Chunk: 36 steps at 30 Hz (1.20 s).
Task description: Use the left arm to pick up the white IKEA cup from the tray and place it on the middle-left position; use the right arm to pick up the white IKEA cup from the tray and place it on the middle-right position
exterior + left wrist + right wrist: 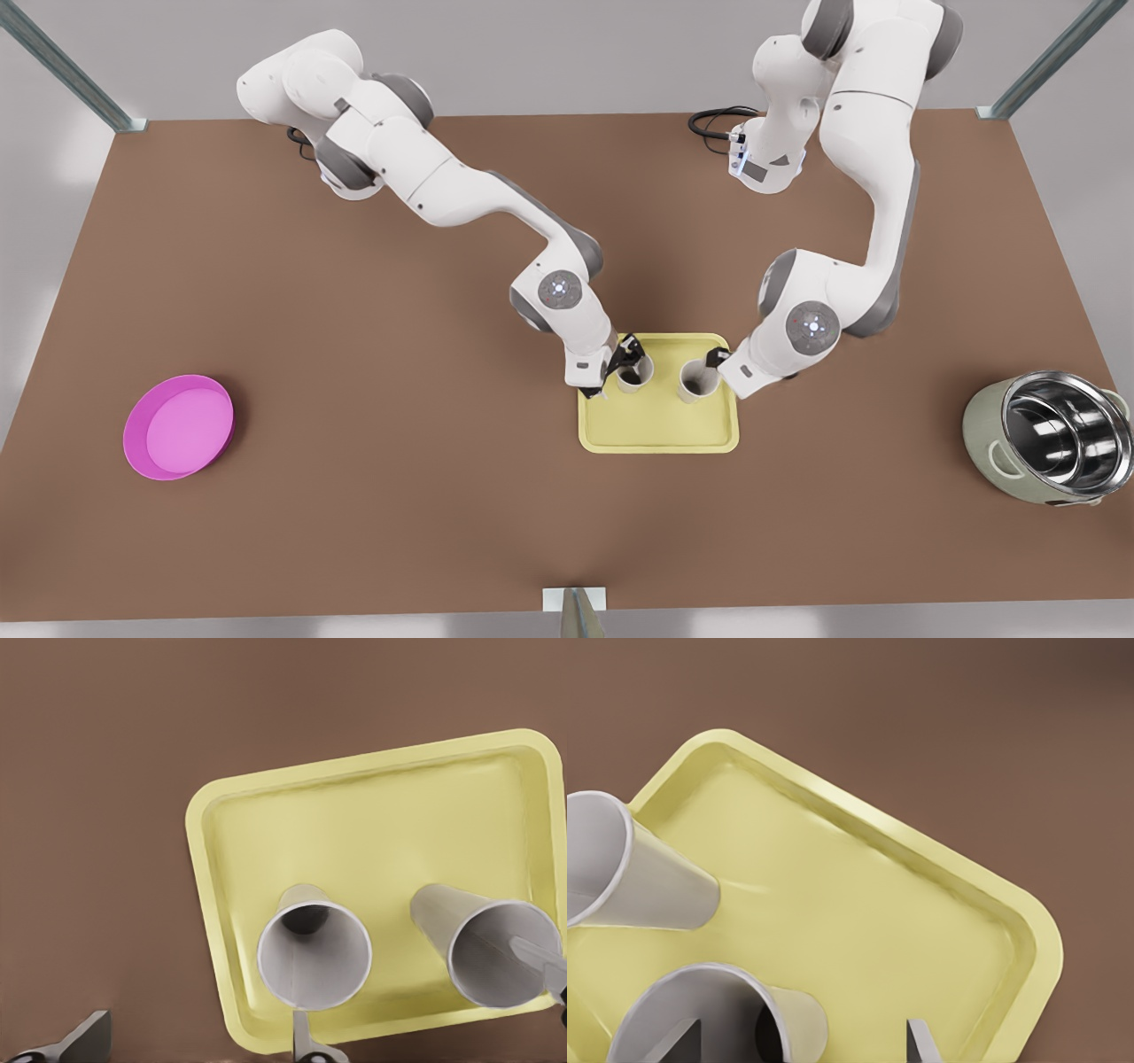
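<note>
Left gripper (pixel 625 354) fingers were spread wide, one finger (pixel 306 1041) at the rim of the left white paper-like cup (pixel 635 372), the other finger (pixel 84 1036) well outside over the table, not clamped on it. Right gripper (pixel 714 359) fingers were likewise apart, straddling the rim of the right white cup (pixel 695 381): one finger (pixel 682 1043) inside the mouth, the other (pixel 923 1043) outside, no squeeze visible.

Both cups stood upright, near each other but apart, in the 12 o'clock half of the pale yellow rectangular tray (pixel 660 430) at table centre.

Round magenta dish (pixel 178 426) sat at 9 o'clock of the tray, shiny steel pot in a grey-green cooker (pixel 1050 439) at 3 o'clock, both well apart on the brown table (pixel 399 496).
</note>
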Motion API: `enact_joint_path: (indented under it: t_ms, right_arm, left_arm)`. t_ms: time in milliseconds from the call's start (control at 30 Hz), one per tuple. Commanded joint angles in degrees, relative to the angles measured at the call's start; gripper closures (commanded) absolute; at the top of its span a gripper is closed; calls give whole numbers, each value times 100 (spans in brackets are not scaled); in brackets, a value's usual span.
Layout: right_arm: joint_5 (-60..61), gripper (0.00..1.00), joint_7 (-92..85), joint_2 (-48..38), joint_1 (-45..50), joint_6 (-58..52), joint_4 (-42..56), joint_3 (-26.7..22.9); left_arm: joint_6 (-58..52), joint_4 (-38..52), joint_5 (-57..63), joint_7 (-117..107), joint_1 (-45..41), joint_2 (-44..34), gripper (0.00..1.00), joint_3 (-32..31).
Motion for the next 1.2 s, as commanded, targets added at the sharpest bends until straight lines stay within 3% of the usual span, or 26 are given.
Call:
enact_joint_path:
  t_ms: [0,367,767,867,900,967,1033,1067,1167]
  right_arm:
    - [5,10,227,-4,1,172,-22,3]
    - [14,14,219,146,176,172,-57,-85]
    - [49,60,289,216,212,119,-40,-67]
    - [40,81,271,216,212,119,-31,-58]
    - [40,82,271,216,212,119,-31,-58]
    - [49,85,271,137,203,93,-40,-58]
    - [14,85,271,-197,168,-408,-40,-85]
    - [5,86,236,-320,159,-637,-40,-111]
    - [-4,86,60,-768,-307,-1471,-40,-85]
  left_arm:
    - [851,-364,44,45,19,-57,0,-6]
    - [1976,-250,-26,28,45,611,0,-6]
    - [2196,-267,-35,-78,-96,918,0,-33]
    - [2240,-224,-35,-192,-148,945,1,-33]
    - [2232,-188,-35,-263,-148,945,20,-33]
    - [2232,-188,-26,-236,-140,936,44,-33]
    - [2196,-188,-26,-192,-104,919,81,-24]
    - [2188,-180,-17,-184,-104,892,88,-15]
    - [2082,-153,-8,-201,-96,822,96,2]
